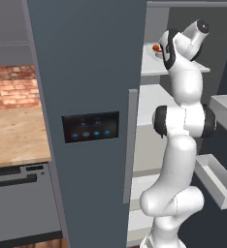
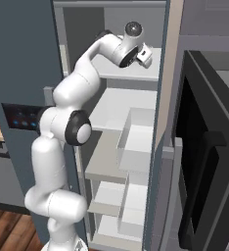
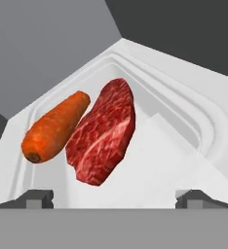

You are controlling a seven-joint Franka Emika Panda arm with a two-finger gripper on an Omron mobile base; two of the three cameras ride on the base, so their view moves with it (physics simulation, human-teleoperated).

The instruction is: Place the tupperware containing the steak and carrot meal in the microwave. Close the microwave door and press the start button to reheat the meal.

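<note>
The tupperware (image 3: 189, 104) is a pale shallow tray lying close under my hand on an upper shelf of the open fridge. Inside it, an orange carrot (image 3: 55, 127) lies beside a red marbled steak (image 3: 104, 132). My gripper (image 3: 114, 198) is open, with its fingertips (image 3: 38, 197) spread wide at the tray's near edge and nothing between them. From the left base, a bit of the orange food (image 1: 156, 47) shows on that shelf beside my hand. From the right base, the gripper (image 2: 147, 55) reaches over the top shelf. The microwave door (image 2: 199, 162), a black panel, stands open at the right.
The blue-grey fridge door (image 1: 86, 121) with its dark display stands shut on the left. Door bins (image 1: 217, 181) jut out to the right of my arm. White shelves and drawers (image 2: 131, 142) fill the fridge below. A wooden counter (image 1: 13, 135) lies at far left.
</note>
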